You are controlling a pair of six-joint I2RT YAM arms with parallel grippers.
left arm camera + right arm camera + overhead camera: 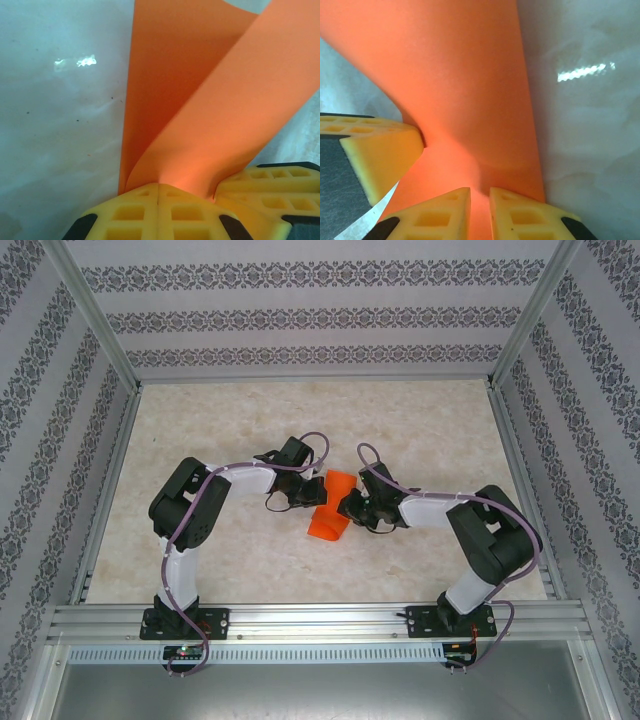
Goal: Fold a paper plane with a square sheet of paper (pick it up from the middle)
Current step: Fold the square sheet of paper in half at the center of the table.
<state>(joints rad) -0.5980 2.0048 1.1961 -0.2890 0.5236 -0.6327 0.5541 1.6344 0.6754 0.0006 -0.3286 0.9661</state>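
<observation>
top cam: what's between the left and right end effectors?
The creased orange sheet of paper spans the gap between the left end effector and the right end effector. Nothing else lies there. The top external view shows it.

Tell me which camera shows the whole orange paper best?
The top external view: there the orange paper shows almost whole, with its outline in frame. The two wrist views sit so close that they catch big orange stretches of it, with edges running out of the picture.
</observation>
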